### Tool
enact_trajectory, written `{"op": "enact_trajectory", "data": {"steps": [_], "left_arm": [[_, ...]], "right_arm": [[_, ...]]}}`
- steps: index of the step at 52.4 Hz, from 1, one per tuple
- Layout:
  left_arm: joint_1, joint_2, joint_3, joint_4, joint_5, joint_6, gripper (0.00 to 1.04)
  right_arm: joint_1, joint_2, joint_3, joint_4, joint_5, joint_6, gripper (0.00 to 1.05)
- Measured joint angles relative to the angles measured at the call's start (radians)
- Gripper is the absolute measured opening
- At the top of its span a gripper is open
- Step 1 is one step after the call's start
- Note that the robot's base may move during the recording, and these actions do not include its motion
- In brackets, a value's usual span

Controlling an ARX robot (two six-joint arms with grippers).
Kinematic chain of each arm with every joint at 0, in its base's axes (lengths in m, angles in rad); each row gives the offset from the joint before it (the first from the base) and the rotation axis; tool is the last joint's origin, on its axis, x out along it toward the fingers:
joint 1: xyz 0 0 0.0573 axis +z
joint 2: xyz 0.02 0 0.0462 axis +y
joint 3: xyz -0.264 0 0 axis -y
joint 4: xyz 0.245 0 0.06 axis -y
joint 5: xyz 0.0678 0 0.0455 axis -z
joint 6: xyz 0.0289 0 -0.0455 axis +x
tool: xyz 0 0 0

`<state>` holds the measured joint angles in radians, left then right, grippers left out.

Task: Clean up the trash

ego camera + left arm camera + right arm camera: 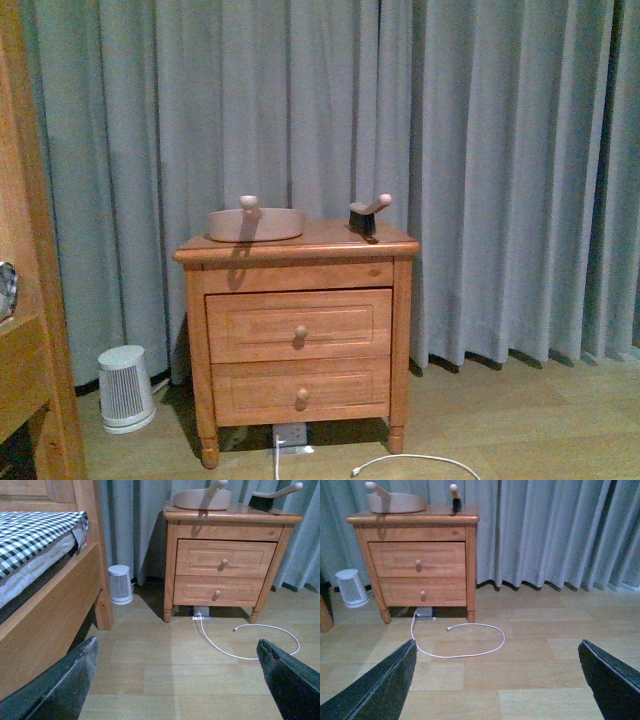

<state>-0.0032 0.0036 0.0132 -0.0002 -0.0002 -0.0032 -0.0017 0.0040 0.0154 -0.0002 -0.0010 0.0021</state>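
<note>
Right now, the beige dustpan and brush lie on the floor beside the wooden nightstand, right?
No: the dustpan and brush sit on top of the nightstand, not on the floor beside it. The front view shows this.

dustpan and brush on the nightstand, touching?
Apart. Front view shows bare nightstand top between the dustpan and the brush.

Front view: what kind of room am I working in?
Most likely a bedroom: a two-drawer wooden nightstand stands against floor-length curtains, and a wooden bed with checked bedding sits beside it.
</note>
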Motion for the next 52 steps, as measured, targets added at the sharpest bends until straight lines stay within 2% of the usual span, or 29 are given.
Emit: {"op": "enact_trajectory", "data": {"steps": [52], "left_arm": [[0.0, 0.0, 0.0, 0.0, 0.0, 0.0, 0.97]], "right_arm": [[0.0, 0.0, 0.0, 0.0, 0.0, 0.0, 0.97]]}}
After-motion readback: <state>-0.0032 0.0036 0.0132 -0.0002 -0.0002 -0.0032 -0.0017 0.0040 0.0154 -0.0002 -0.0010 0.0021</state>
